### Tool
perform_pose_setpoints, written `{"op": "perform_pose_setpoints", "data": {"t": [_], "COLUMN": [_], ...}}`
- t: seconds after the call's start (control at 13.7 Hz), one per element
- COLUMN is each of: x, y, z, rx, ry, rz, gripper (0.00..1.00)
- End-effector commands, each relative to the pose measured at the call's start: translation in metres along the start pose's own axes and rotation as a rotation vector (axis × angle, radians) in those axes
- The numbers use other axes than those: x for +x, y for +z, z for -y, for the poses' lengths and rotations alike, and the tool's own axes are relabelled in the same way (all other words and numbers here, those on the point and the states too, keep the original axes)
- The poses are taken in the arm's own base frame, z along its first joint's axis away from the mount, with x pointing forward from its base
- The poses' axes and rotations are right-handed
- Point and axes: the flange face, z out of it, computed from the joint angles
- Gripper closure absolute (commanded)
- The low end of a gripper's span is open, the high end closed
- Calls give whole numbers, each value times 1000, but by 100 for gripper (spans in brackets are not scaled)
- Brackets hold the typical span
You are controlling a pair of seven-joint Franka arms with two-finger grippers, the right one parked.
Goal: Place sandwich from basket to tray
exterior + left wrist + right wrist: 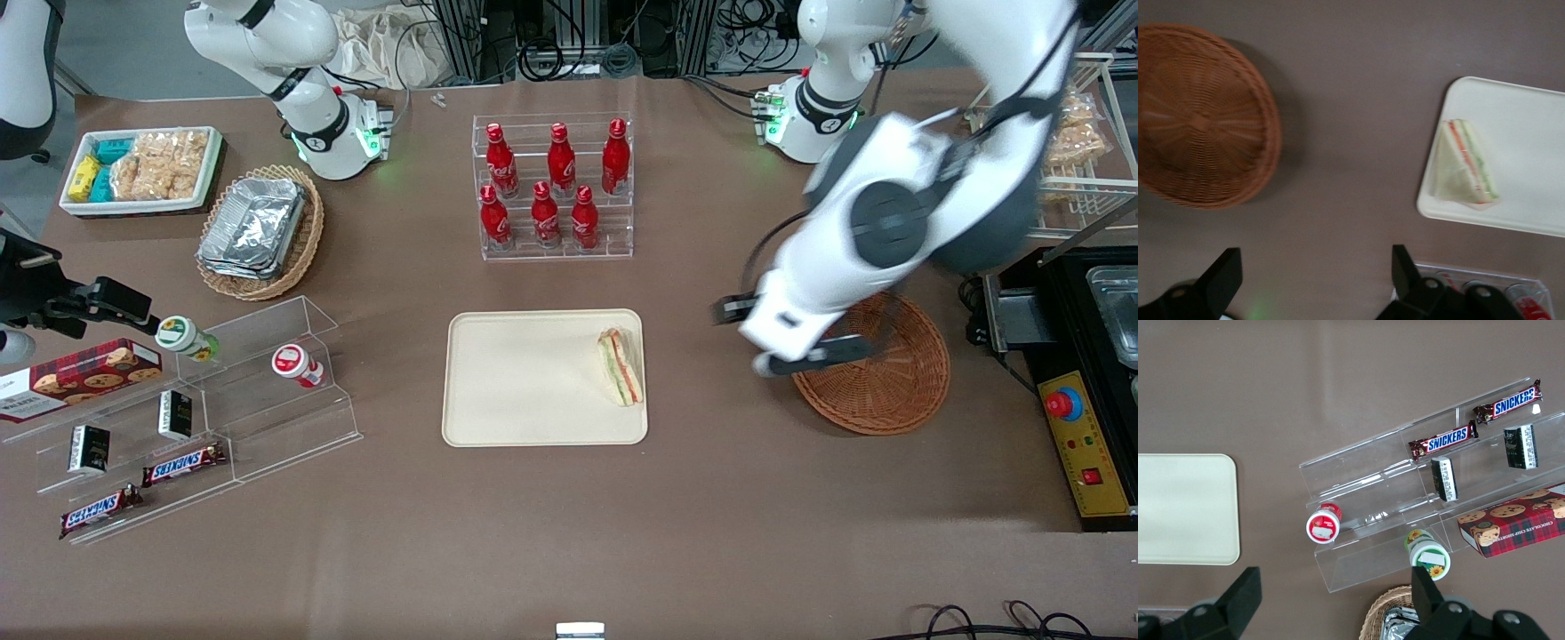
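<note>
The sandwich [621,366] lies on the cream tray [524,382], at the tray's edge toward the working arm's end. The wrist view shows it too [1465,167], at the tray's [1531,133] edge. The dark reddish-brown wicker basket [889,391] sits beside the tray toward the working arm's end and holds nothing [1198,113]. My left gripper [766,348] hangs above the bare table between tray and basket, over the basket's rim. In the wrist view the gripper [1313,257] is open, with nothing between its fingers.
A clear rack of red bottles [556,187] stands farther from the camera than the tray. Toward the parked arm's end are a clear snack shelf [196,409], a tan basket of foil containers [258,231] and a white snack bin [142,169]. A black box with a red button [1085,427] sits beside the basket.
</note>
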Motion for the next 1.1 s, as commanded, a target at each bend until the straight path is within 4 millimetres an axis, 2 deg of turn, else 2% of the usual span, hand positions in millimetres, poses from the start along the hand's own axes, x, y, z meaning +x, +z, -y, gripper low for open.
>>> {"op": "perform_pose_setpoints", "data": {"t": [0.0,0.15,0.37,0.44,0.59,0.66,0.73,0.88,1.02], "x": [-13,-21,-30,-35,-55,-65,-76,-94,-97], "y": [-38,-53,-72,-74,-93,-94,-100,-104,-110], "z": [72,110,142,155,181,185,201,215,219], "rx": [-9,17,33,39,61,78,78,59,42], "ry": [68,105,97,168,234,221,203,258,289], "rz": [19,47,37,70,76,72,60,57,45], "gripper": [0,0,0,0,0,0,0,0,0]}}
